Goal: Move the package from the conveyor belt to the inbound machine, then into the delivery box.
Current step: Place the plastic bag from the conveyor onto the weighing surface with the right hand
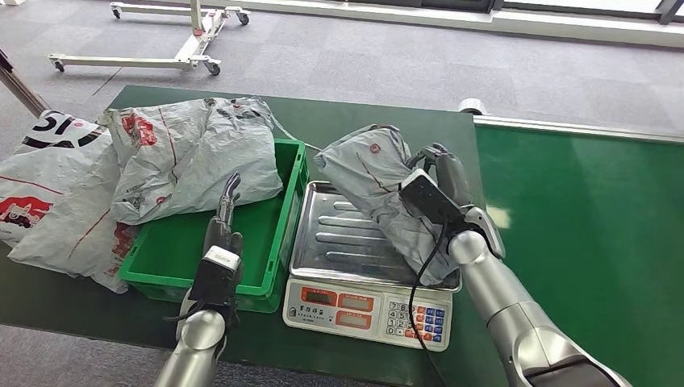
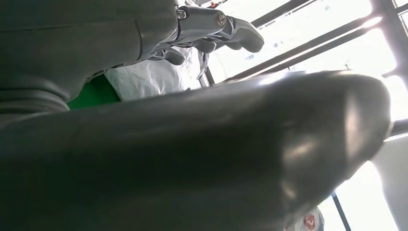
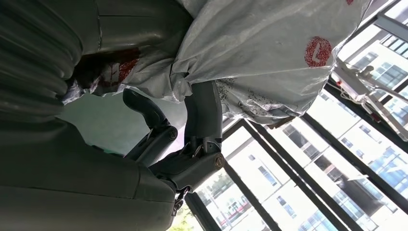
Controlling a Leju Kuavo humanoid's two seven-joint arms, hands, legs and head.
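The package (image 1: 385, 193) is covering most of the right hand (image 1: 440, 181), so its grip is not clearly showing. The scale (image 1: 367, 310) display digits are too small to read. A white bag (image 1: 44, 185) is running off the left edge. The left hand (image 2: 211, 29) is blurring in its wrist view.

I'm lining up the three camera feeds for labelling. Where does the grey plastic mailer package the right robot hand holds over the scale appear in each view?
Head view: grey plastic mailer package centre-right, above the steel scale tray, gripped by the right robot hand.
Left wrist view: not visible; the pale bag there cannot be identified.
Right wrist view: package across the upper picture, dark fingers pressing it.
Shared landmark: the package's red round logo.
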